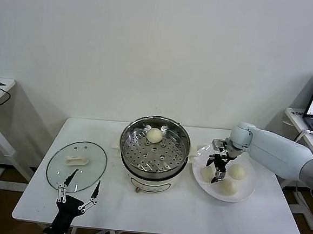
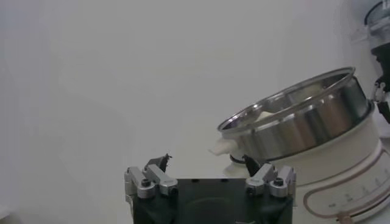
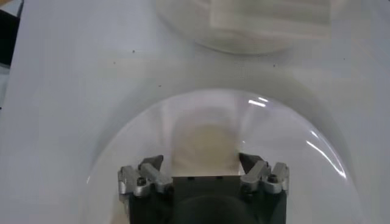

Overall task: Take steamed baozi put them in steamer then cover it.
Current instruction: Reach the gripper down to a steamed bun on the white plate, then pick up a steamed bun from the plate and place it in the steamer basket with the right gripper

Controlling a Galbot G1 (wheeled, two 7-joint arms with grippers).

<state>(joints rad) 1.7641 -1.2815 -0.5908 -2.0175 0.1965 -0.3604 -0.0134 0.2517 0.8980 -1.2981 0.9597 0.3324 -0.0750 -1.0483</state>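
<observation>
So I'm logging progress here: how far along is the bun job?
One baozi already sits in the steamer. The right gripper is open over the plate, around a bun; two other buns wait there. The cover lies on the table beside the open left gripper. Left: three buns, then the lid.

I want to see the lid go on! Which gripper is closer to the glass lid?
Left. The left gripper hovers open at the glass lid's near edge; the right gripper is far across the steamer, over the plate.
</observation>
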